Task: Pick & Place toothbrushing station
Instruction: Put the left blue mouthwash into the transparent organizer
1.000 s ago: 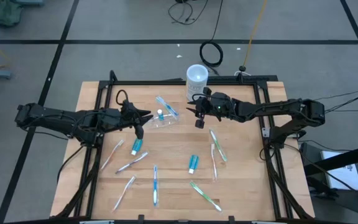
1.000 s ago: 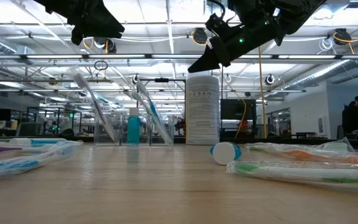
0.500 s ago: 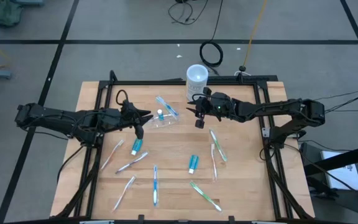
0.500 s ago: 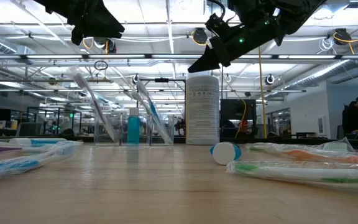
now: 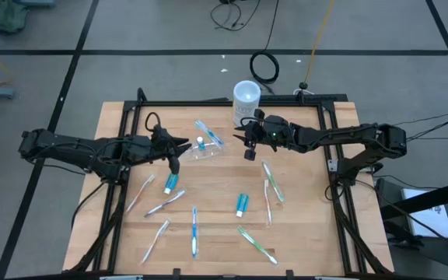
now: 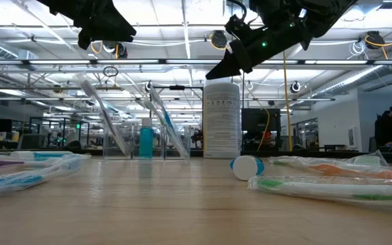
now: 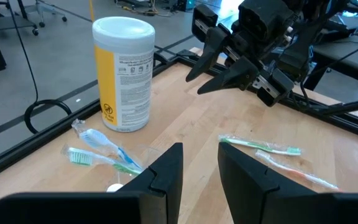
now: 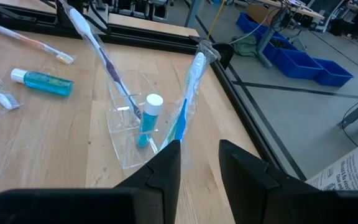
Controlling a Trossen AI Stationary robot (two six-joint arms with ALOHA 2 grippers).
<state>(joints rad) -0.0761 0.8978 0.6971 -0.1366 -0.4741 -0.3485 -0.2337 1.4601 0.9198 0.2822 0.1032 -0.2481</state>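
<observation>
The toothbrushing station [image 5: 201, 150] stood on the far half of the table [image 5: 309, 241], holding wrapped toothbrushes and a small tube, between the two grippers. The left gripper [image 5: 174, 153] hovered just left of it and the right gripper [image 5: 249, 148] to its right near the white canister [image 5: 246, 99], both with fingers slightly parted and holding nothing.

Robotics lab or open-plan industrial workspace. Low view shows a big hall behind the wooden worktop [image 6: 182, 204] with exposed ceiling rails [image 6: 182, 62], strip lights, glass partitions and monitors; high view shows grey tiled floor [image 5: 131, 31] with loose cables [image 5: 264, 67], and the worktop boxed in a black metal frame [image 5: 232, 101] carrying two dark robot arms. Right wrist view adds blue storage bins [image 8: 297, 59] on the floor, left wrist view office chair wheels at the edge.
</observation>
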